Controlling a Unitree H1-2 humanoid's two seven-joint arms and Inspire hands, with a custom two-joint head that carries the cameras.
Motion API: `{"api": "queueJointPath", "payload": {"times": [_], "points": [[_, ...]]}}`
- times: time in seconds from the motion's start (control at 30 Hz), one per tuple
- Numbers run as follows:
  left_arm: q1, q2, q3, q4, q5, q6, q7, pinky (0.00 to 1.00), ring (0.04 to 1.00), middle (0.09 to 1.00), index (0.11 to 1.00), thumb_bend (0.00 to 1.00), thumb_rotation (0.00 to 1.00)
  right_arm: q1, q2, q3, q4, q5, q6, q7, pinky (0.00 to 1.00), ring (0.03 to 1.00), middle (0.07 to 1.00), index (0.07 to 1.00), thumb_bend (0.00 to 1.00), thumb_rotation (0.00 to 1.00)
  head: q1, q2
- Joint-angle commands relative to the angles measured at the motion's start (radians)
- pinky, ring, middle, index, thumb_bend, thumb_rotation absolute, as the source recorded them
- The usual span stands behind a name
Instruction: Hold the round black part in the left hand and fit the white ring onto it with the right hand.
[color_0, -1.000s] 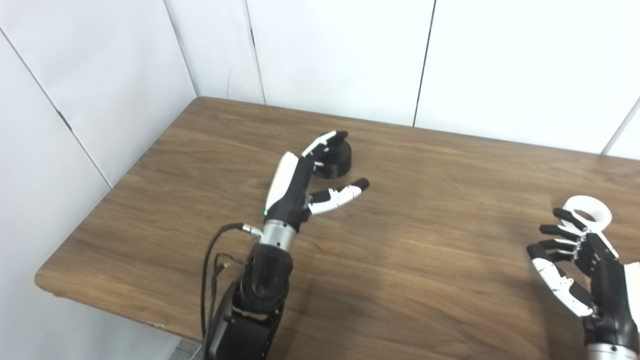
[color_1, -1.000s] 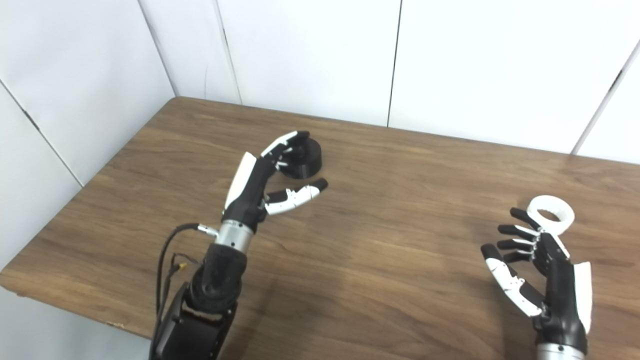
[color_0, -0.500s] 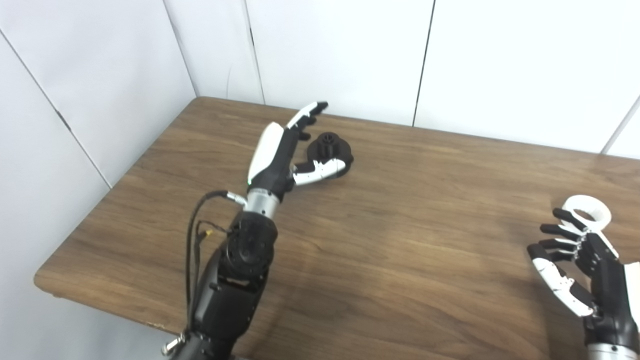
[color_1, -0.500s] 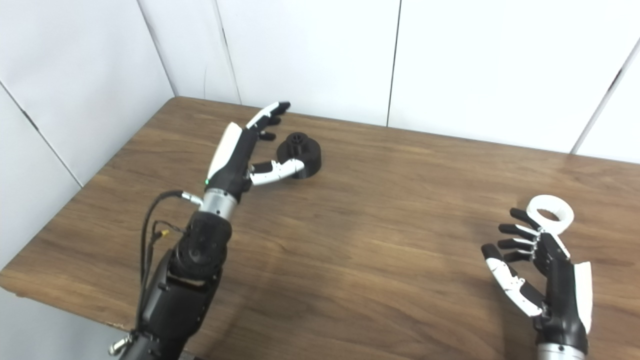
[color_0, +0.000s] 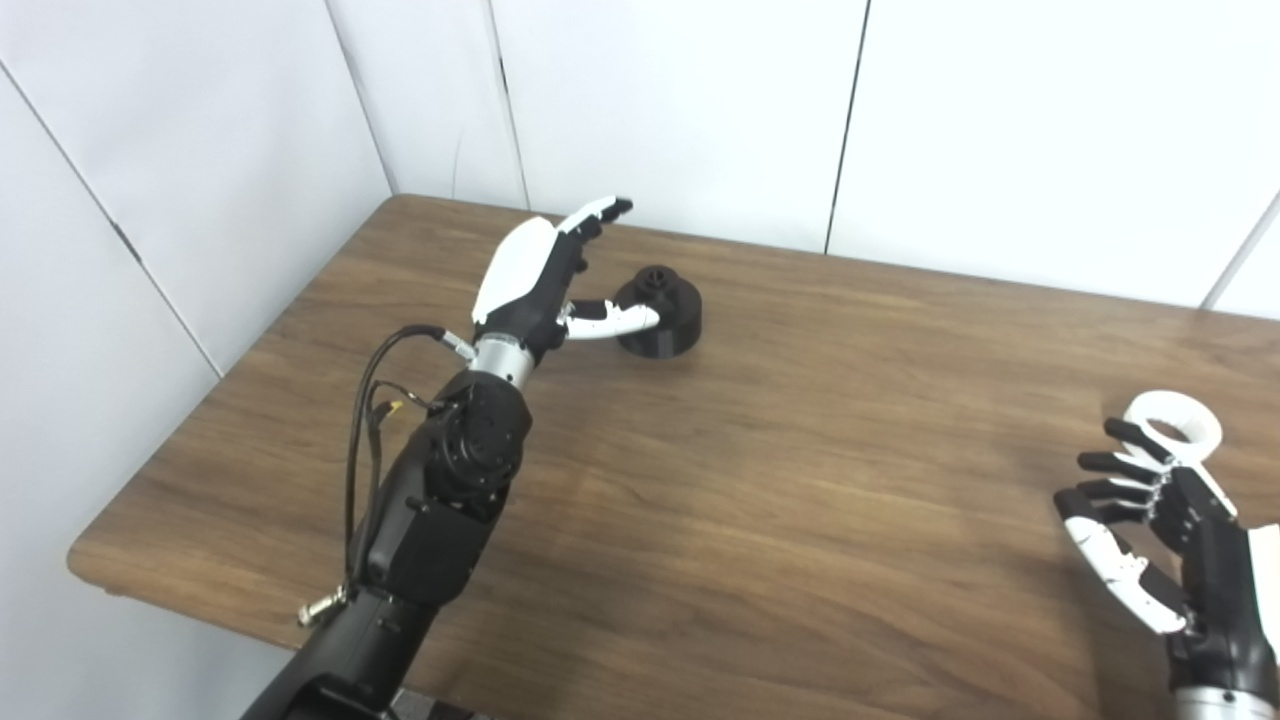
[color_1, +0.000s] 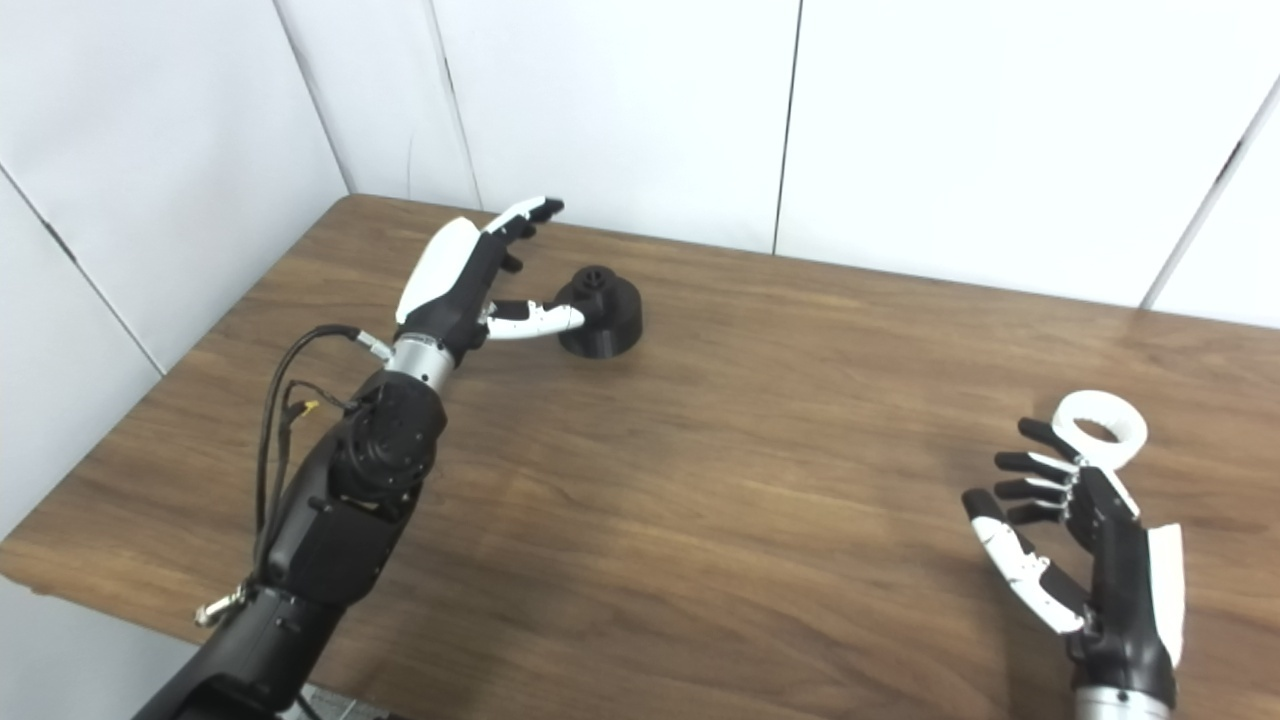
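The round black part (color_0: 661, 317) stands on the wooden table (color_0: 760, 480) toward the far left, with a raised hub on top. My left hand (color_0: 558, 282) hovers just left of it, open, with the thumb reaching across the part's near side and the fingers raised behind it. The white ring (color_0: 1174, 424) lies flat on the table at the far right. My right hand (color_0: 1150, 535) is partly open just in front of the ring, palm facing left and fingers curled, holding nothing.
White wall panels (color_0: 680, 110) close off the table's back and left sides. The table's front edge (color_0: 250, 630) runs across the lower left. A black cable (color_0: 372, 400) loops out beside my left forearm.
My left hand has moved forward and to the left, from in front of the black part to its left side. The right hand and the ring have not moved.
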Motion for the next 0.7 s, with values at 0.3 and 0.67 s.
{"api": "queueJointPath", "payload": {"times": [0.3,0.67], "points": [[-0.112,0.072,-0.059,0.127,0.086,-0.042,0.025,0.75,0.915,0.914,0.869,0.89,0.46,-0.015,-0.010,-0.006,-0.005,0.002,-0.032,-0.003,0.46,0.562,0.649,0.756,0.58,0.38,-0.007,0.000],[-0.138,0.082,-0.100,0.225,0.143,-0.014,0.032,0.90,1.000,0.969,0.874,0.94,0.45,-0.010,-0.005,-0.006,-0.008,0.012,-0.035,-0.002,0.46,0.553,0.647,0.756,0.58,0.37,-0.015,-0.003]]}}
